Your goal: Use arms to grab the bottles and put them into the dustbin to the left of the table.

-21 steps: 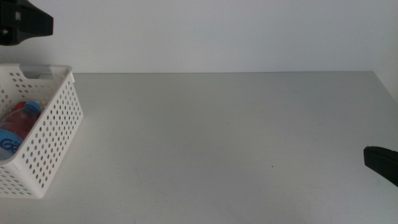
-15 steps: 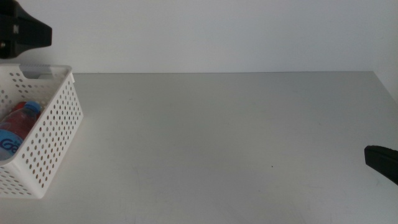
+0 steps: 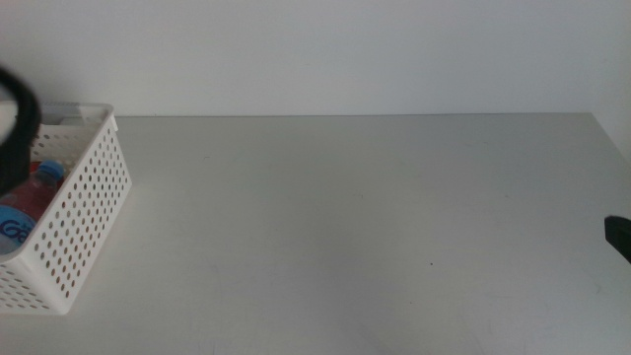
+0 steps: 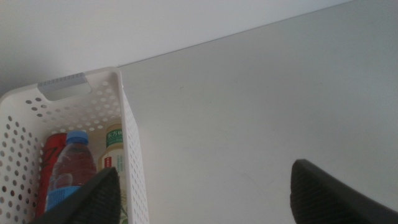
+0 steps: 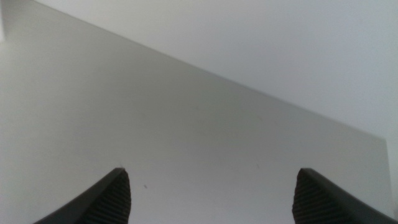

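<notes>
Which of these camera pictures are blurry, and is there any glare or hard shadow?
Middle view: the left gripper is a dark motion smear over the basket; the rest is sharp, evenly lit, without glare or hard shadows. Left wrist view: the bottles and basket are clear, the near fingers soft-edged. Right wrist view: flat, even light on the table; the finger ridges show.

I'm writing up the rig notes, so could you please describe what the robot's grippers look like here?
Both are matte black. The left gripper shows two broad, dark jaws with rounded tips. The right gripper has similar black jaws with finely ribbed inner faces. No cables, markings or coloured bands show in these views.
</notes>
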Controlling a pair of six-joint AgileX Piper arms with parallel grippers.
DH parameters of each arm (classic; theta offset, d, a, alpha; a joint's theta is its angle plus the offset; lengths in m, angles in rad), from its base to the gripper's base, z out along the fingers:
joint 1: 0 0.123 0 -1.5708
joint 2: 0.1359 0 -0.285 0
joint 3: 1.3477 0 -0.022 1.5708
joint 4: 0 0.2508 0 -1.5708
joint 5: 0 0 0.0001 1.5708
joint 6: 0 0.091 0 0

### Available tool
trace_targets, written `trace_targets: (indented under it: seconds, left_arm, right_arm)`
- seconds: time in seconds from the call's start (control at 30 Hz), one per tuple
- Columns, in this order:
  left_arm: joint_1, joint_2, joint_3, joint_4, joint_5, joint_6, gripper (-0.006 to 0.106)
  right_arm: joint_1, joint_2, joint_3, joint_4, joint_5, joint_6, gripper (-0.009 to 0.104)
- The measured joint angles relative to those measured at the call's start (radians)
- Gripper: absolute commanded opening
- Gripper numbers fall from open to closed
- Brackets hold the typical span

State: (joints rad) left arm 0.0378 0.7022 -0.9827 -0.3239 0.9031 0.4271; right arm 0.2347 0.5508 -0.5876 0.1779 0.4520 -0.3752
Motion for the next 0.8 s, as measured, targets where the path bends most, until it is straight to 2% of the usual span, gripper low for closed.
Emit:
trace_targets:
  seconds: [0.17, 0.3, 0.57, 0.8]
  left_arm:
    - [-0.077, -0.190, 0.152, 0.017, -0.029, 0.000, 0.094]
    - [-0.097, -0.370, 0.307, 0.051, -0.070, 0.000, 0.094]
    - [-0.098, -0.674, 0.673, 0.096, -0.229, 0.003, 0.094]
    - [-0.061, -0.716, 0.851, 0.118, -0.351, 0.007, 0.094]
  right_arm:
    - [-0.161, -0.084, 0.140, -0.011, -0.001, 0.000, 0.067]
    - [-0.226, -0.202, 0.242, -0.016, -0.003, 0.000, 0.067]
    - [-0.249, -0.403, 0.439, -0.018, -0.014, 0.000, 0.067]
    - [-0.249, -0.507, 0.561, -0.018, -0.087, 0.000, 0.067]
